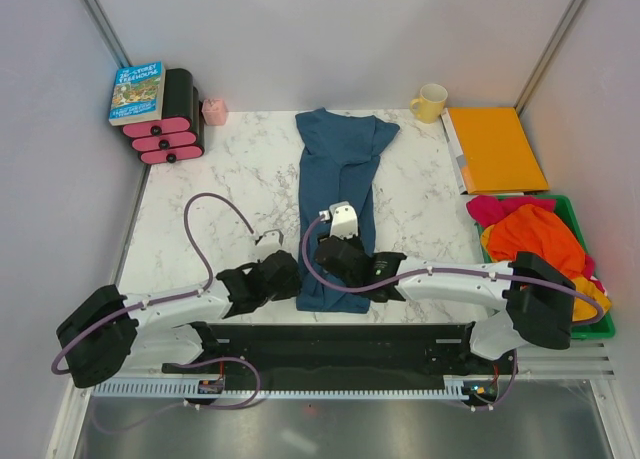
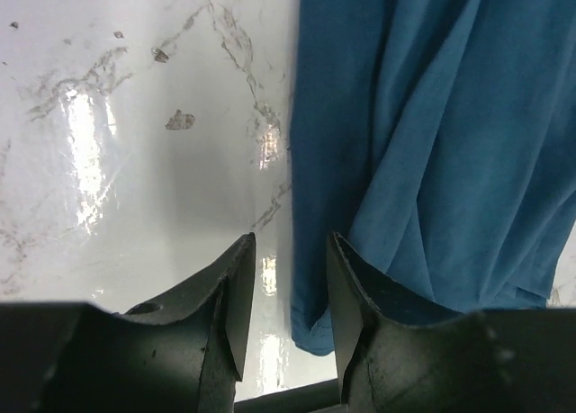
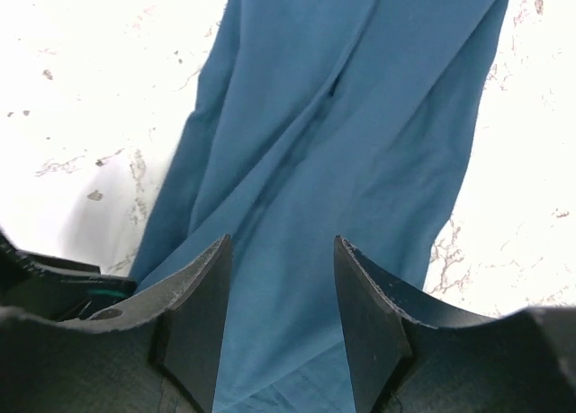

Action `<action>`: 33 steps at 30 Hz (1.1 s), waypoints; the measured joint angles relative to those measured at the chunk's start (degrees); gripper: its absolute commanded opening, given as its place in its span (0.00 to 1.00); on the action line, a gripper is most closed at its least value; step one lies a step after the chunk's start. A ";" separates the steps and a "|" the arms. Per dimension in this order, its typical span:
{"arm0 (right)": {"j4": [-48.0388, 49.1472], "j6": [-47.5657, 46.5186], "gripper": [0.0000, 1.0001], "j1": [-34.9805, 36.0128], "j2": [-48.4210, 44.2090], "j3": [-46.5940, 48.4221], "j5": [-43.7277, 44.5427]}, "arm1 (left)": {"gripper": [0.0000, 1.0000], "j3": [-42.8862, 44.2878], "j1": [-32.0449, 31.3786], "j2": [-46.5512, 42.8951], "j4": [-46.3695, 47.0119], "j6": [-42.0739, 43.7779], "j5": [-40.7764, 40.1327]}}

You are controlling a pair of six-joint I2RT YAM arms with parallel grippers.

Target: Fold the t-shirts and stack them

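**Inspector:** End effectors?

**Assessor:** Left end effector [image 2: 286, 260] released, jaws parted at the shirt's near left corner. Right end effector [image 3: 281, 260] released, jaws parted over the cloth.

**Inspector:** The garment?

**Assessor:** Teal-blue t-shirt [image 1: 338, 179], a long, narrow, creased strip, lying mid-bench [image 1: 230, 169] and widening at the far end.

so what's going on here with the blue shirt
A robot is folding t-shirts. A blue shirt lies on the table, folded into a long strip. The left tool is open at its near left corner, the right tool open over its near end; neither grips it. Other shirts wait in a green bin.
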 measured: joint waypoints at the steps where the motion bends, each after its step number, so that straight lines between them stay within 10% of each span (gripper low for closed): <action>1: -0.04 0.02 0.57 -0.17 0.00 -0.20 0.11 | 0.45 0.00 -0.44 -0.04 0.00 -0.07 -0.13; 33: 0.04 1.49 0.56 -1.57 -1.44 -4.26 0.31 | 0.43 13.11 -9.94 14.03 2.73 2.91 -1.77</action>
